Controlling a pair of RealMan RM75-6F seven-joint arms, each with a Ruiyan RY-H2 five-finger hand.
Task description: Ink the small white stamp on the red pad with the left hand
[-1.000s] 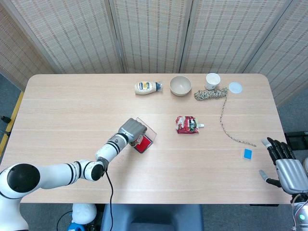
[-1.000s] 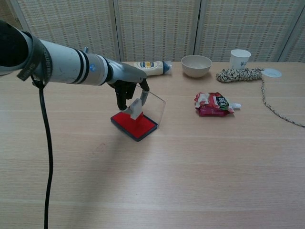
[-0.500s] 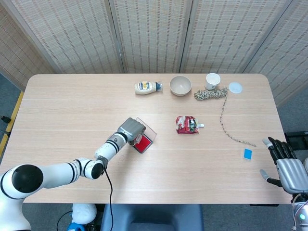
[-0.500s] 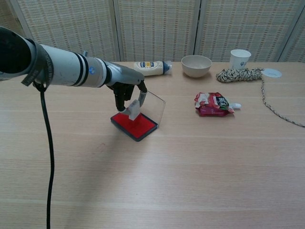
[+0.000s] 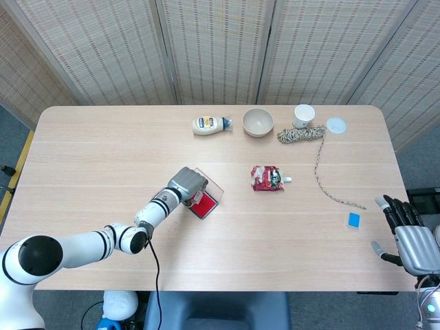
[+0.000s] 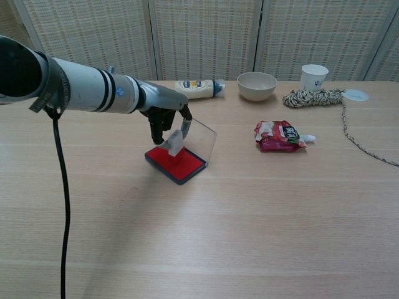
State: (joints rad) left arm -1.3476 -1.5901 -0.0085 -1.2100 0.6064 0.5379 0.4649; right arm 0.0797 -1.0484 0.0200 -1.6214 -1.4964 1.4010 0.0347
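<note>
Here, small white stamp [image 6: 175,142] tilted, clamped in left hand [image 6: 166,116] fingers, above red pad [image 6: 176,163]

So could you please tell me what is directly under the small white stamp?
The red pad lies under the stamp, held by the left robot hand. The stamp's underside is hidden.

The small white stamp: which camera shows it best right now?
Chest view. It shows the small white stamp side-on in the left hand, over the red pad. In head view the hand covers the stamp; only part of the pad shows.
</note>
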